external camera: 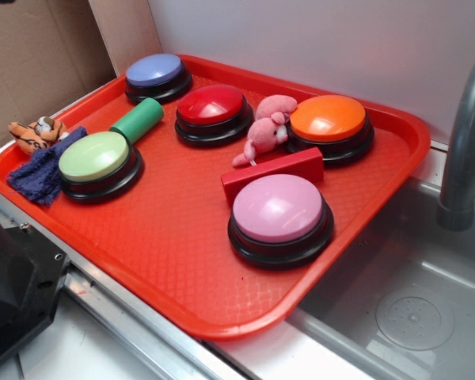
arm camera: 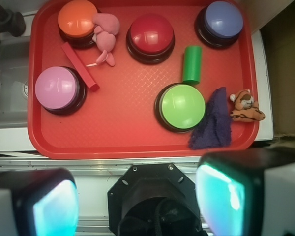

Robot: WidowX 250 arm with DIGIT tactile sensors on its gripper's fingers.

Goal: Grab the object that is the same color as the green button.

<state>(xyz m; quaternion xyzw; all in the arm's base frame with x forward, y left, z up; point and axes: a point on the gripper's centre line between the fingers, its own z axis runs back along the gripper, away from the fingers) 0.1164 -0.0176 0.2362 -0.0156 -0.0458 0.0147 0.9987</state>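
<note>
Green smooth solid cylinder (arm camera: 191, 64) is the target; the tool (arm camera: 137, 204), fingers spread at the frame's bottom, holds nothing. Downward lies the pale-green dome button (arm camera: 182, 106), the cylinder touching it. Likely light, rigid, slippery: pinch across its middle.

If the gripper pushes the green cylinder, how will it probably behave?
The green cylinder lies on its side on the tray, so it will probably roll. Its surface looks smooth, maybe slippery. The green button beside its end may stop it.
</note>
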